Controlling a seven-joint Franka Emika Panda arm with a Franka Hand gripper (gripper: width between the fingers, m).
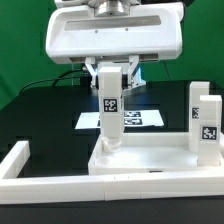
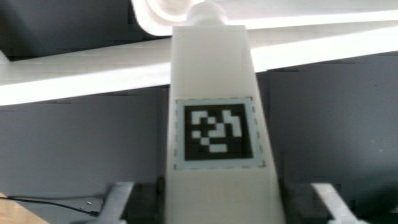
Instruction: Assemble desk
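A black table (image 1: 40, 115) carries the marker board (image 1: 135, 118) and a white fence bar (image 1: 40, 172) in front. The white desk top (image 1: 150, 160) lies against it, two tagged legs (image 1: 205, 122) standing at the exterior view's right (tags facing outward). The gripper (image 1: 108, 75) apparently clamps another leg (image 1: 109, 115) (image 2: 217, 110) upright on the top's corner.

smooth matt white plastic leg (image 2: 217, 130); matt black table (image 1: 45, 115)

White legs (image 1: 108, 110), black-white tags (image 2: 217, 131); black table (image 1: 40, 120).
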